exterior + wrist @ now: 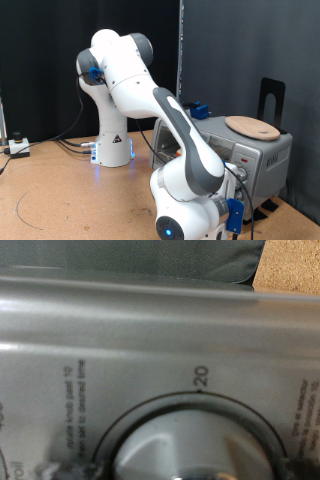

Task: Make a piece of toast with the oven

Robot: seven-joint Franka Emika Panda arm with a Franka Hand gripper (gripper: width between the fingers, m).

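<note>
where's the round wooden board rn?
The round light wooden board lies on top of the boxy silver-grey toaster oven, at the exterior view's right, in front of a black upright stand.

brown table [60, 190], oven [255, 150], cables [70, 142]

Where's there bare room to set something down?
Bare tabletop spreads between the white robot base and the exterior view's left edge. The oven top is crowded by the round wooden board. The hand is by the oven's front knobs.
</note>
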